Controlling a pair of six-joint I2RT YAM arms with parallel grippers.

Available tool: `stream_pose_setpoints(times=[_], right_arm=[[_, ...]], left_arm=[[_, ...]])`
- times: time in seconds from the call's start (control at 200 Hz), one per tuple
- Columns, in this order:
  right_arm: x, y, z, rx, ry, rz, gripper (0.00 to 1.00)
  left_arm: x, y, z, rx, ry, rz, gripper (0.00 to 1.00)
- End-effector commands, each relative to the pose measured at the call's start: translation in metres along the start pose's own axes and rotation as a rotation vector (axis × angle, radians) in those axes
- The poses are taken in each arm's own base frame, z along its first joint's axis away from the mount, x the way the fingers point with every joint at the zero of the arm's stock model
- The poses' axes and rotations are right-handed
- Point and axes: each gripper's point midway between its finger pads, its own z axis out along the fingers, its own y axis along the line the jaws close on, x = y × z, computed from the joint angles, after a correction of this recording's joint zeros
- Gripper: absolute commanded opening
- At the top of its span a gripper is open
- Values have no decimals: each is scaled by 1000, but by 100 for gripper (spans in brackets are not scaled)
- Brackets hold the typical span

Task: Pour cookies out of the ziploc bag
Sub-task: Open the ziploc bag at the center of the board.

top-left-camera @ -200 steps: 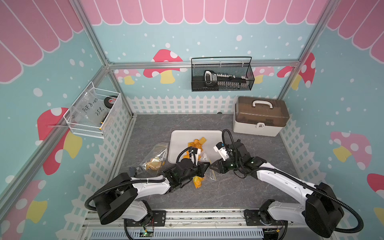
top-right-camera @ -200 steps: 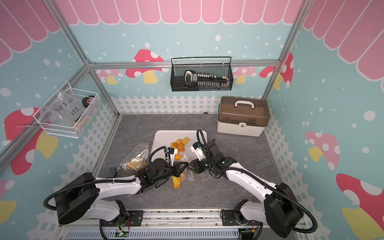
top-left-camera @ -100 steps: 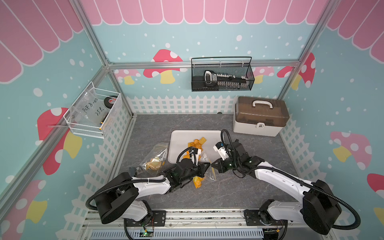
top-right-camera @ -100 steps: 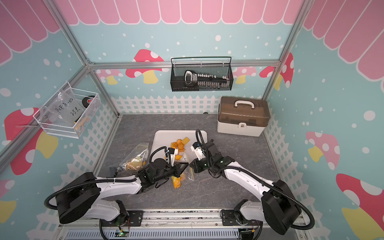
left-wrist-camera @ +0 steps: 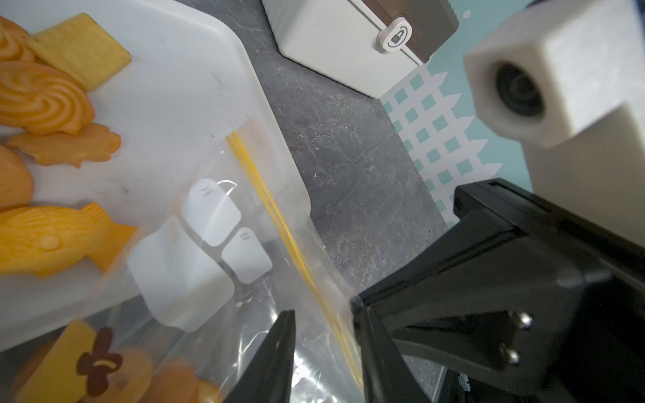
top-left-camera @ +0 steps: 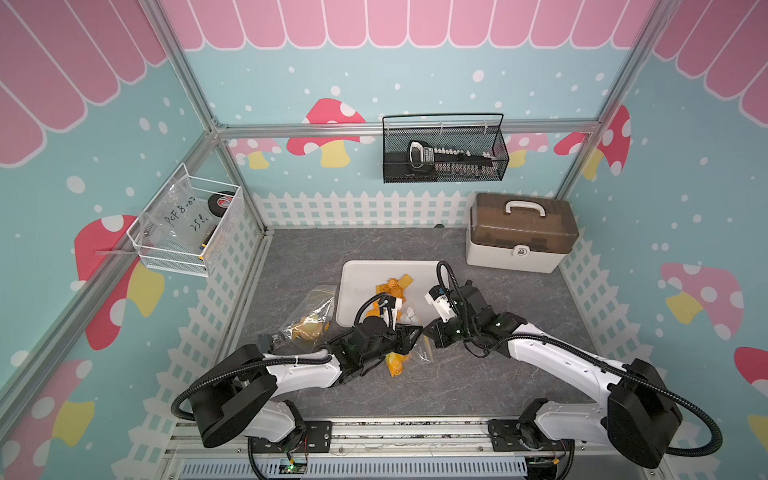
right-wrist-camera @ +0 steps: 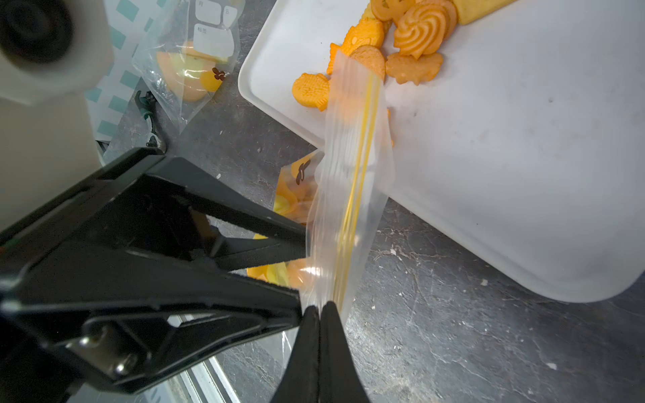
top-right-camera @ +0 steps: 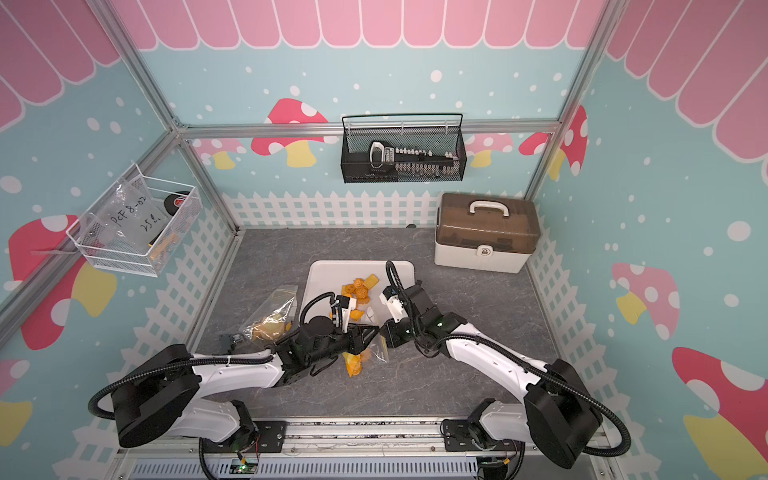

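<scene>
A grey marbled tabletop (top-left-camera: 498,382) fills a booth with teal mushroom-print walls and a white picket fence printed along its edges. The ziploc bag (right-wrist-camera: 352,167) sits at the near edge of the white tray (top-left-camera: 361,282). Its filled bottom rests on the tabletop, and its yellow-lined zip end rises over the tray's rim. Some of the cookies (right-wrist-camera: 419,31) lie heaped around the tray's middle (swirls, fish, a square), while others sit inside the bag.

The right gripper (right-wrist-camera: 319,310) has its jaws pressed together on the bag's edge beside the zip line, which is plain only in the right wrist view. The left gripper (left-wrist-camera: 326,314) has its jaws spread, with clear film and the zip line running between them. The left wrist view best shows this bag's white label patches. In both top views the two gripper heads meet tip to tip and hide most of the bag.

A second bag (top-left-camera: 309,320) holding cookies lies just beside the tray's left edge. A brown-lidded box (top-left-camera: 519,232) stands in the far right corner. A black wire basket (top-left-camera: 444,153) hangs on the back wall and a white wire basket (top-left-camera: 187,232) on the left wall. Open tabletop stretches right of the tray and along the near edge.
</scene>
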Motion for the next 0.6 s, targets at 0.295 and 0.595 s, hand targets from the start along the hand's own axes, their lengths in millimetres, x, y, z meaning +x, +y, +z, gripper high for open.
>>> stream_pose_setpoints(times=[0.295, 0.595], right_arm=[[-6, 11, -7, -8, -23, -31, 0], [-7, 16, -9, -30, -24, -34, 0]], left_arm=[[-6, 9, 3, -72, -7, 9, 20], [-9, 12, 6, -105, -6, 26, 40]])
